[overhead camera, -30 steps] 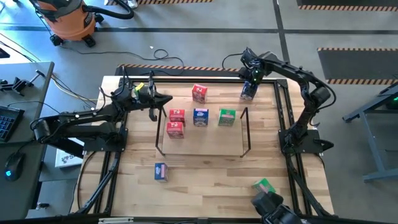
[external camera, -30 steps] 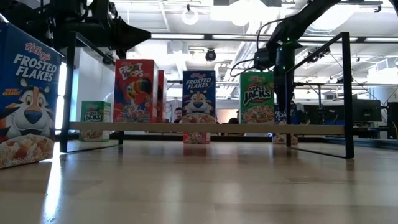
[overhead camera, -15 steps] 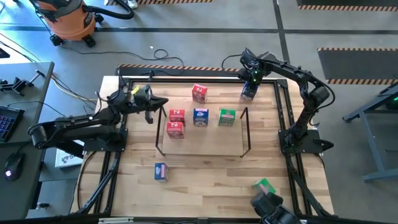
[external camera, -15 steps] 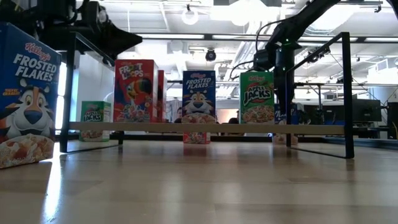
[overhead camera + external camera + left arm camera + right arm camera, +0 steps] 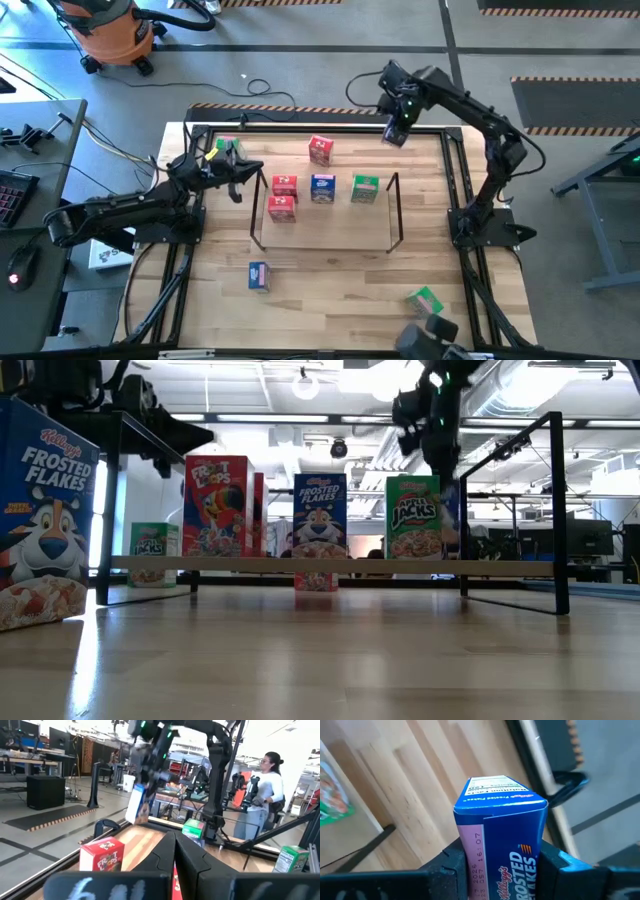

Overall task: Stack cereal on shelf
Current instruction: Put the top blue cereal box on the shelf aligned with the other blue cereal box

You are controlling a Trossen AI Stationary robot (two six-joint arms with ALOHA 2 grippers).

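My right gripper (image 5: pixel 395 120) hangs over the table's far right corner, shut on a blue cereal box (image 5: pixel 500 835), which also shows in the left wrist view (image 5: pixel 137 805). The shelf (image 5: pixel 325 215) is a low wooden board between black end frames at mid table. On it stand a red (image 5: pixel 217 505), a blue (image 5: pixel 320 515) and a green (image 5: pixel 413 517) cereal box; a second red box (image 5: pixel 281 207) stands on it too. My left gripper (image 5: pixel 250 170) is shut on nothing, left of the shelf. My right gripper pinches the blue box between its two fingers (image 5: pixel 555 865), on two opposite sides (image 5: pixel 470 870) near the end closest to the wrist. The fingers come from above. The box hangs tilted below them, clear of the table, its free end (image 5: pixel 500 795) pointing down.
Loose boxes stand on the table: red (image 5: pixel 320 150) behind the shelf, blue (image 5: pixel 258 276) near the front, green (image 5: pixel 425 300) front right, green (image 5: pixel 222 145) by my left arm. A black rail frame (image 5: pixel 455 200) borders the table. A person (image 5: pixel 267 785) stands beyond it.
My right gripper has risen and gone a little toward the far edge with the blue box, which stood on the table and now hangs clear and tilted. My left gripper has drawn back toward the table's left edge.
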